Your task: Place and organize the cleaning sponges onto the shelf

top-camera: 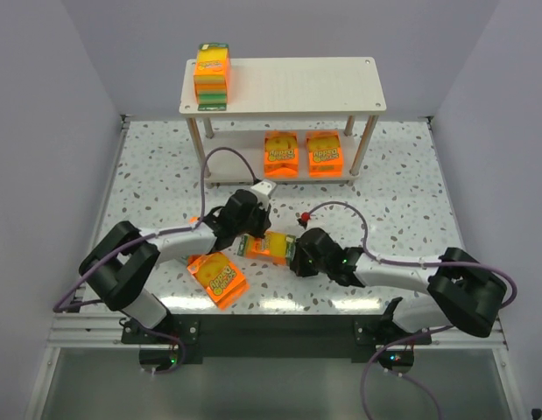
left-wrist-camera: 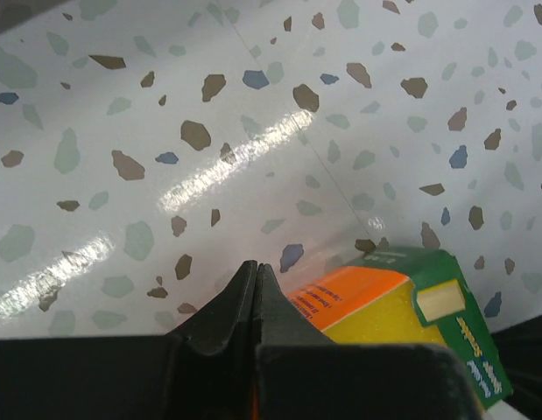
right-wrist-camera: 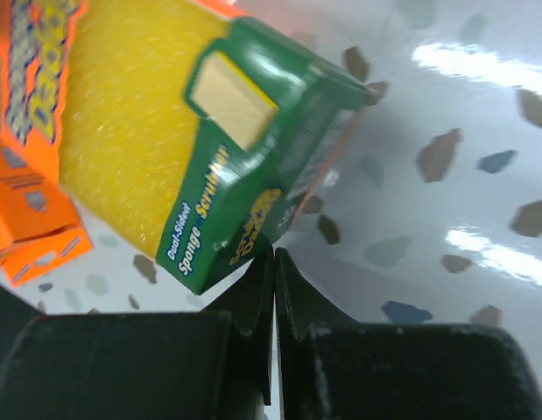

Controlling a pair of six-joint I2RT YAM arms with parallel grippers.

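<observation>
One sponge pack (top-camera: 269, 248) lies on the table (top-camera: 411, 210) between the two arms, probably so they can square it up before it goes to the shelf (top-camera: 297, 83). The left gripper (top-camera: 243, 242) and right gripper (top-camera: 294, 254) each have their jaws pressed together, the left at the middle of the pack's back long side and the right at its right end; I cannot tell if either pinches a flap. Both arms reach low and inward, wrists bent toward each other. Two more packs lie by the left arm

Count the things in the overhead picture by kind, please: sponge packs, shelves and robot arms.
Sponge packs: 7 (stack on the top board, apparently 2; lower-board left pack; lower-board right pack; pack between the arms; near pack; pack partly hidden under the left arm)
Shelf: 1
Robot arms: 2 (left arm, right arm)
Total: 10
</observation>
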